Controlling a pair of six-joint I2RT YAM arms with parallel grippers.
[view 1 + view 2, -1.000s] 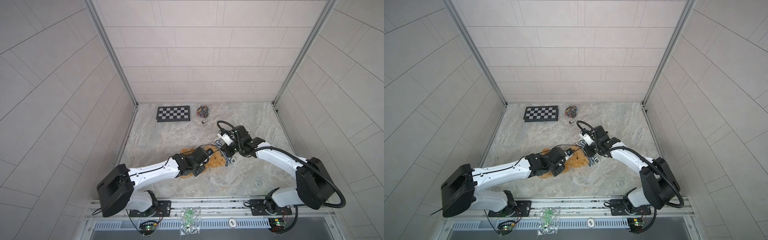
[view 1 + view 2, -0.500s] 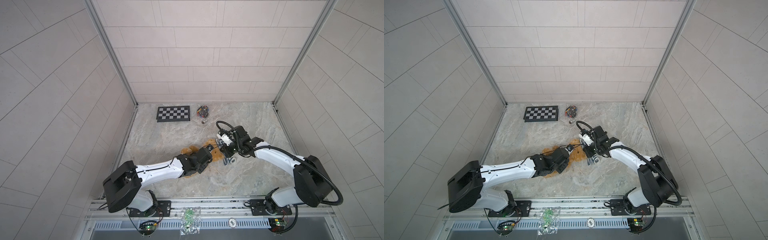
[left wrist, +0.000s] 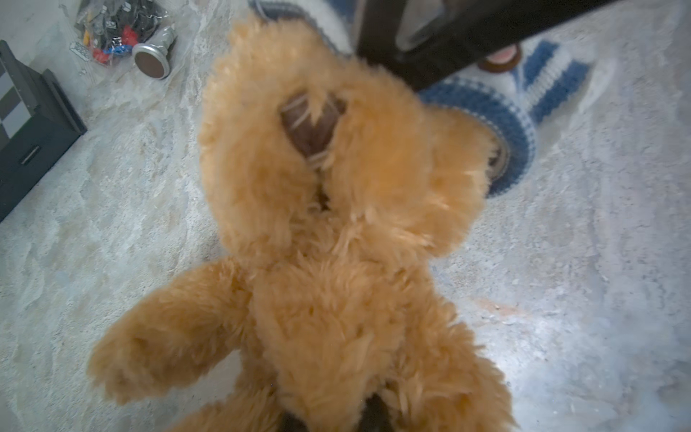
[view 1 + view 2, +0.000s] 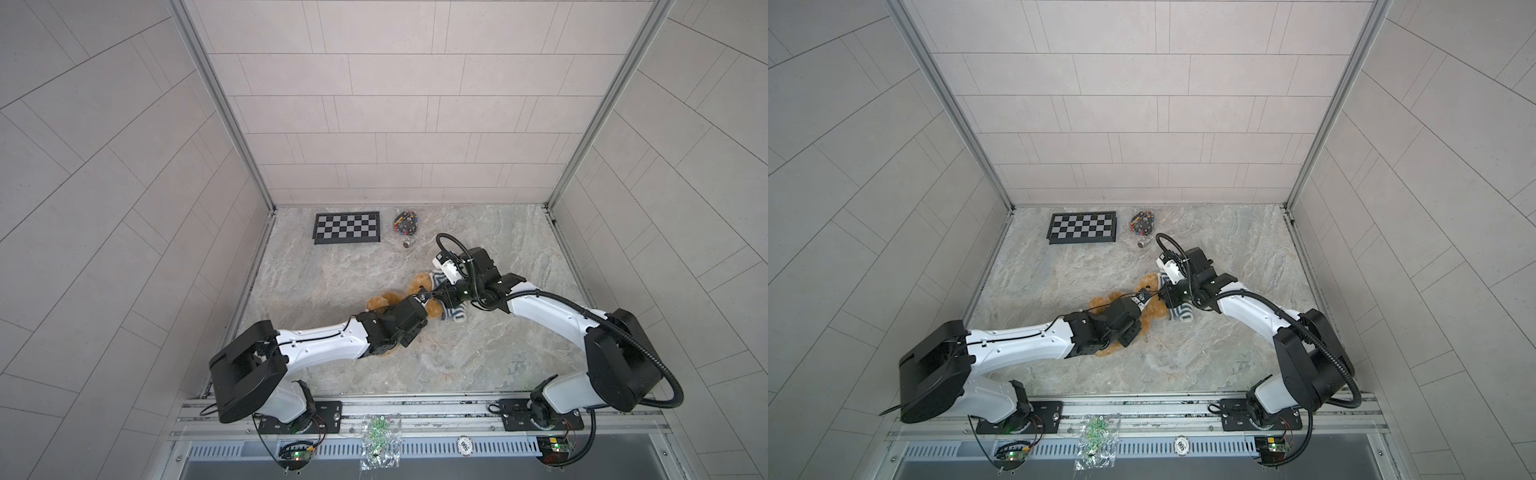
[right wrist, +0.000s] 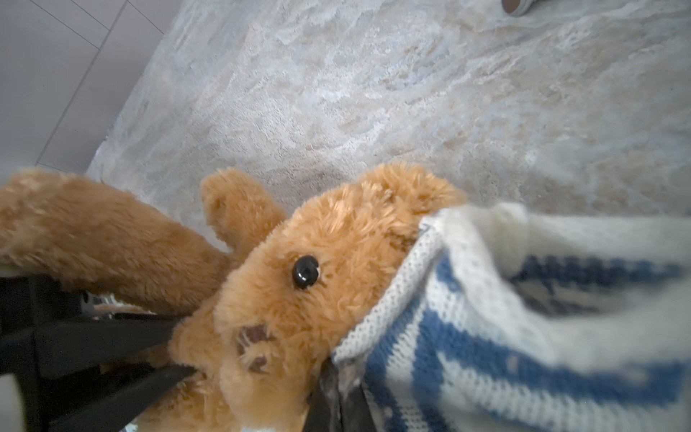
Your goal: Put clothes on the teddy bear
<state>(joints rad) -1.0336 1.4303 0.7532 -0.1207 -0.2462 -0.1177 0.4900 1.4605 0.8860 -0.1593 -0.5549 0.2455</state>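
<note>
The golden-brown teddy bear point(image 4: 419, 283) point(image 4: 1147, 285) lies face up mid-table, its head toward the blue-and-white striped shirt point(image 4: 455, 314) point(image 4: 1180, 312). My left gripper point(image 4: 427, 296) point(image 4: 1143, 297) point(image 3: 332, 419) is shut on the bear's point(image 3: 336, 224) lower body, with fur hiding most of its fingers. My right gripper point(image 4: 442, 296) point(image 4: 1165, 297) point(image 5: 338, 377) is shut on the white knitted edge of the shirt point(image 5: 523, 318). That edge rests against the bear's head point(image 5: 318, 262), beside the ear. The two grippers nearly meet over the bear's face.
A black-and-white checkerboard point(image 4: 347, 227) lies at the back left of the table. Next to it are a clear bag of small coloured parts point(image 4: 405, 219) and a silver cap point(image 4: 408, 244). Tiled walls close in the left, back and right sides.
My left gripper has moved the bear a little toward the back right. The right gripper has kept its hold on the shirt and shifted only slightly.
</note>
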